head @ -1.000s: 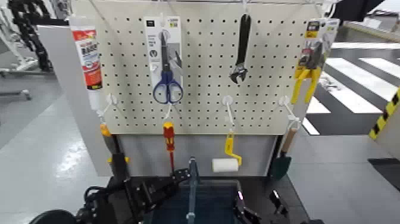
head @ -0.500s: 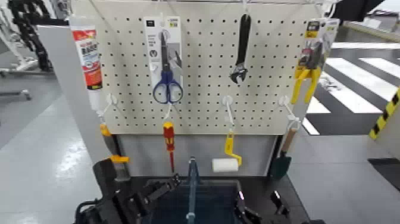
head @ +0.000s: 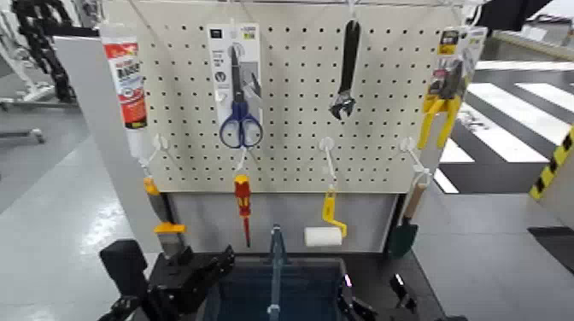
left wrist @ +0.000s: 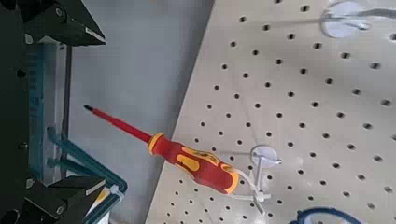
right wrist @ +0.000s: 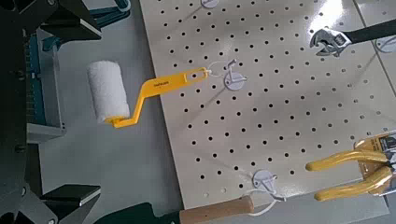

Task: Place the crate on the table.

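The crate (head: 320, 274) sat low in the head view, between the two arms, its back rim towards the pegboard (head: 290, 162) and its near end cut off by the frame. The black table (head: 376, 264) showed to either side of it, and the crate looked to be over the tabletop, though its underside was hidden, so contact could not be told.

The left gripper (left wrist: 100, 112), on the crate's left side, had its jaws spread wide with nothing between them. The right gripper (right wrist: 98, 112), on the other side, stood spread too, and nothing was pinched there either.

The crate looked like stiff, smooth plastic, probably light for its bulk if empty (I could not see all of the inside). It should not break easily, but a smooth wall could slide in a shallow pinch, and a pull from one side alone would likely tip or turn it. The thick rim seemed the best hold, gripped at both sides near the middle and raised or lowered evenly. The thin upright bar (head: 276, 277) was a tempting handle, yet it might flex or let the crate swing. With both grippers free, the placing seemed nearly finished, provided the base was flat; the arms would need to clear the rim without nudging it.
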